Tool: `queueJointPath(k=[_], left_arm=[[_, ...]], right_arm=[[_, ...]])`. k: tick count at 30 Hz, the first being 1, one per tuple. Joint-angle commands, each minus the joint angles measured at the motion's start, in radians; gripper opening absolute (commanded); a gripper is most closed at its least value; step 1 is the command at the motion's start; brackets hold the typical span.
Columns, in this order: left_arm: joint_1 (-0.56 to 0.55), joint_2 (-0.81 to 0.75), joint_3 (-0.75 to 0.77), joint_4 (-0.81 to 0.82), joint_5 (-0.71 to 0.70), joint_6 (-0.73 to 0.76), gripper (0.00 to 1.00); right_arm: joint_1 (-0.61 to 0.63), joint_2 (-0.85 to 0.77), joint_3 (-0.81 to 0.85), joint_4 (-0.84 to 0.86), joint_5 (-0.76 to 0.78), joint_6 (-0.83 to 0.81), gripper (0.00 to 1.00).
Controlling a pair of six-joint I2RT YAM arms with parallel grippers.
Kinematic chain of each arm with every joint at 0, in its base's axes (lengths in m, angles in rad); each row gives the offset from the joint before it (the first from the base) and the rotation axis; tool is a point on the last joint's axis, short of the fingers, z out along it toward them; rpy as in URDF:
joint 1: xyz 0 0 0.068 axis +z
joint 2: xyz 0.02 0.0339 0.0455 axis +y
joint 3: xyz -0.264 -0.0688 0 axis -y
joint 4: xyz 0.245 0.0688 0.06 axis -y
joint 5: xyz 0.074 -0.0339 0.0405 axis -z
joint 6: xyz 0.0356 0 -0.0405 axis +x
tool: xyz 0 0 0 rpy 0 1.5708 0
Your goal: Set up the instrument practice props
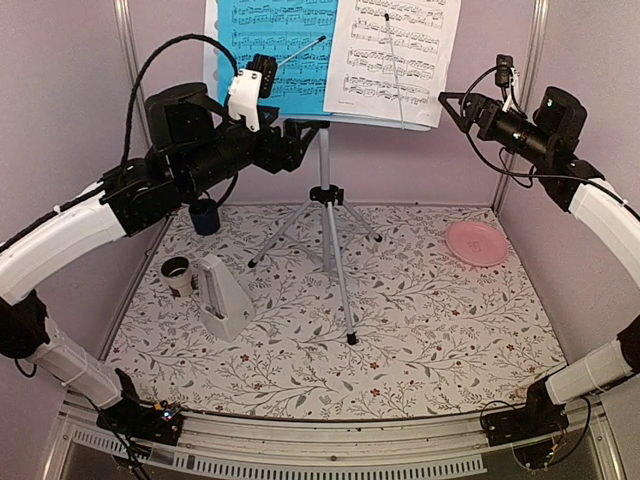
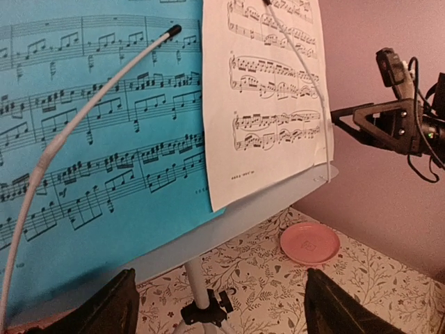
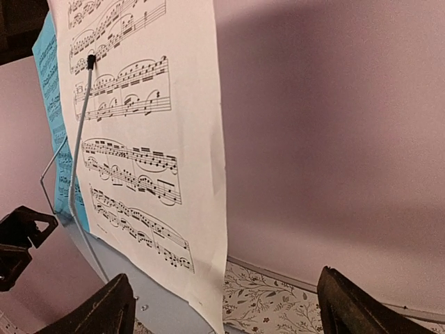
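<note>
The pale grey-blue music stand [image 1: 372, 122] stands on its silver tripod [image 1: 330, 225] at the back centre. A bright blue sheet [image 1: 275, 45] and a white sheet [image 1: 395, 55] rest side by side on it, each under a wire holder. The white pyramid metronome [image 1: 222, 295] stands on the table at front left. My left gripper [image 1: 293, 143] is open and empty, just in front of the left half of the stand's ledge; its view shows both sheets, blue [image 2: 97, 153] and white [image 2: 271, 97]. My right gripper [image 1: 452, 105] is open and empty, just right of the white sheet [image 3: 139, 139].
A pink round plate [image 1: 477, 243] lies at the right back. A dark blue cup [image 1: 204, 216] stands at the left back, and a small pale cup [image 1: 177, 275] sits beside the metronome. Pink walls close in the back and sides. The tripod legs spread over the floral table cover.
</note>
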Motion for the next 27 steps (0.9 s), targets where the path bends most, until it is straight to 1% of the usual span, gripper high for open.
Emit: queueJointPath(k=[1, 5, 8, 11, 14, 16, 20, 23, 27], left_arm=[[0.041, -0.114, -0.111, -0.073, -0.004, -0.084, 0.86], [0.181, -0.221, -0.258, -0.164, 0.085, -0.245, 0.92], [0.289, -0.308, -0.395, -0.209, 0.114, -0.322, 0.95], [0.369, -0.369, -0.505, -0.281, 0.169, -0.351, 0.97], [0.442, -0.42, -0.596, -0.316, 0.233, -0.347, 0.99], [0.492, -0.422, -0.636, -0.33, 0.312, -0.328, 0.99], [0.509, -0.378, -0.673, -0.339, 0.419, -0.288, 0.99], [0.509, -0.375, -0.701, -0.324, 0.425, -0.277, 0.99], [0.507, -0.377, -0.736, -0.318, 0.435, -0.261, 0.95]], right_arm=[[-0.003, -0.06, -0.047, -0.041, 0.028, -0.028, 0.98], [-0.003, -0.097, -0.152, -0.043, 0.005, -0.027, 1.0], [-0.003, -0.107, -0.265, -0.018, -0.044, -0.016, 1.0], [0.002, -0.089, -0.352, 0.028, -0.127, 0.013, 1.0], [0.027, -0.074, -0.411, 0.042, -0.142, 0.006, 1.0], [0.046, -0.068, -0.444, 0.067, -0.15, 0.001, 1.0], [0.068, -0.046, -0.478, 0.104, -0.167, 0.009, 1.0], [0.077, -0.03, -0.495, 0.128, -0.181, 0.016, 1.0], [0.081, -0.02, -0.506, 0.145, -0.19, 0.021, 1.0]])
